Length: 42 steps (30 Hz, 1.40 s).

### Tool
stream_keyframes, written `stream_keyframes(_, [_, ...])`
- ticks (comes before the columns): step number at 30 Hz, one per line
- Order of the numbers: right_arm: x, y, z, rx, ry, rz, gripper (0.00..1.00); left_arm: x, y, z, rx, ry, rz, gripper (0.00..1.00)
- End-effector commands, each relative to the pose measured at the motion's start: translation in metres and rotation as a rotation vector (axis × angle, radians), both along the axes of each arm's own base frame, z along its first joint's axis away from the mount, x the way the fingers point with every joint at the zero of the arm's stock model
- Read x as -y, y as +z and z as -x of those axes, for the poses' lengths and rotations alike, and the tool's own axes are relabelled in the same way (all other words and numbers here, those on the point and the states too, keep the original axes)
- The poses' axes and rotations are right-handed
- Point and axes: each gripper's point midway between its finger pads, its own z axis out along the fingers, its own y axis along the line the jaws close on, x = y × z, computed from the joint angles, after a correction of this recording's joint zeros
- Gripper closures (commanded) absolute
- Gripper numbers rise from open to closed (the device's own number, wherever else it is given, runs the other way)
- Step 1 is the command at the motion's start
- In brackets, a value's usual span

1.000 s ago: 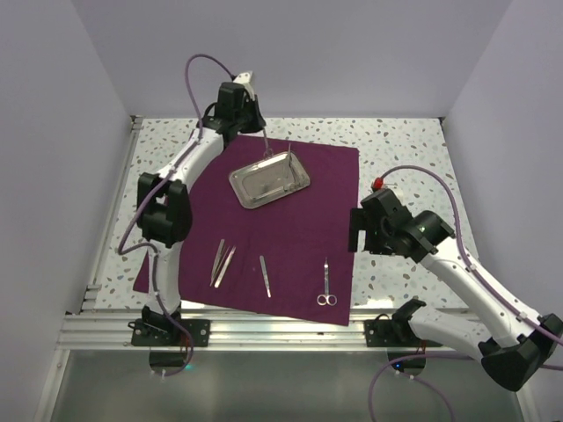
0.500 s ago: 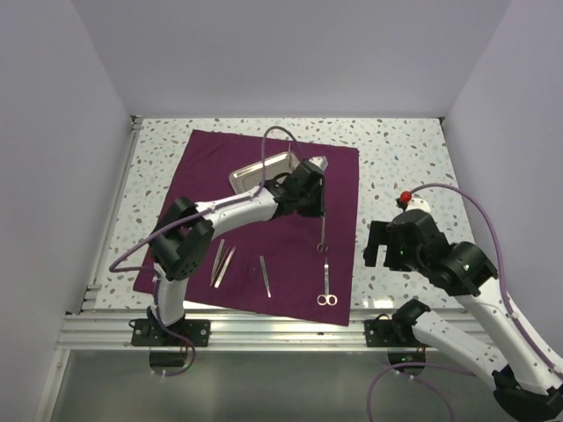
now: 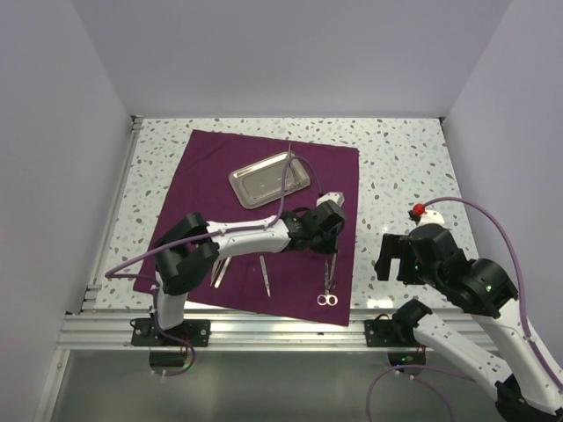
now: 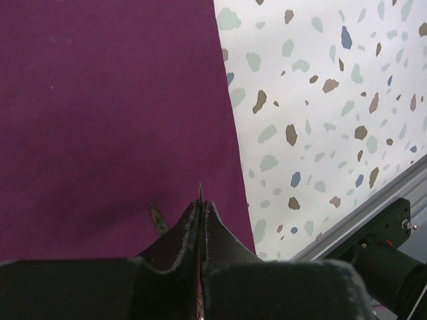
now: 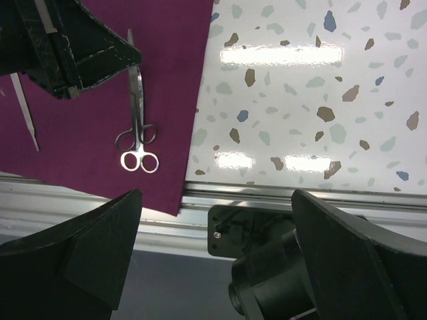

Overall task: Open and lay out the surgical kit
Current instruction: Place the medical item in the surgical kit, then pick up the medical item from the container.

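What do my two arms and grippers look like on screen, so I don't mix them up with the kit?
The left arm and right arm both have white links and bulky black joints, each trailed by a looping purple cable. The right one has a small red knob by its wrist. The left gripper and right gripper are matte black with wedge-shaped fingers.
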Motion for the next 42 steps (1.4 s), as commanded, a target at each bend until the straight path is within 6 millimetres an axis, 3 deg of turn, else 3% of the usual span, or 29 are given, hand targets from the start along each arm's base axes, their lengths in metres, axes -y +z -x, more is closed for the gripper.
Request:
stream_keyframes(1, [-0.005,0.008,0.000,0.008,0.041,-0.008,0.02,-0.007,0.019,0.003,0.021,0.040,0.017,1.00])
stream_keyframes(7, [-0.007,0.004,-0.003,0.004,0.043,-0.007,0.02,-0.022,0.004,0.017,-0.037,0.053,-0.046,1.00])
stream_keyframes(9, [-0.007,0.003,-0.003,0.001,0.040,-0.004,0.02,-0.029,0.002,0.019,-0.048,0.053,-0.080,0.86])
stream_keyframes(10, [-0.006,0.003,-0.004,0.001,0.032,0.000,0.02,-0.032,0.002,0.017,-0.037,0.055,-0.098,0.69])
stream_keyframes(11, [-0.006,0.003,-0.005,-0.004,0.030,0.006,0.02,-0.034,0.004,0.016,-0.025,0.055,-0.110,0.61])
stream_keyframes(14, [-0.004,0.002,-0.008,-0.009,0.014,0.025,0.02,-0.040,0.020,-0.003,0.053,0.061,-0.163,0.44])
stream_keyframes(18, [-0.002,0.007,-0.014,0.005,-0.009,0.040,0.02,-0.041,0.048,-0.044,0.143,0.038,-0.182,0.40])
stream_keyframes(25, [-0.001,0.010,-0.027,0.011,-0.049,0.082,0.02,-0.102,0.073,-0.160,0.280,0.164,-0.248,0.42])
stream_keyframes(28, [0.001,0.010,-0.033,0.007,-0.066,0.107,0.02,-0.116,0.069,-0.198,0.340,0.164,-0.334,0.43])
stream_keyframes(32, [0.000,0.007,-0.037,-0.007,-0.077,0.131,0.02,-0.124,0.049,-0.242,0.372,0.176,-0.420,0.43])
stream_keyframes(37, [0.001,0.005,-0.043,-0.030,-0.091,0.170,0.01,-0.130,0.029,-0.287,0.420,0.252,-0.462,0.42])
stream_keyframes(42, [0.003,0.002,-0.044,-0.053,-0.096,0.198,0.02,-0.135,0.020,-0.318,0.477,0.318,-0.467,0.42])
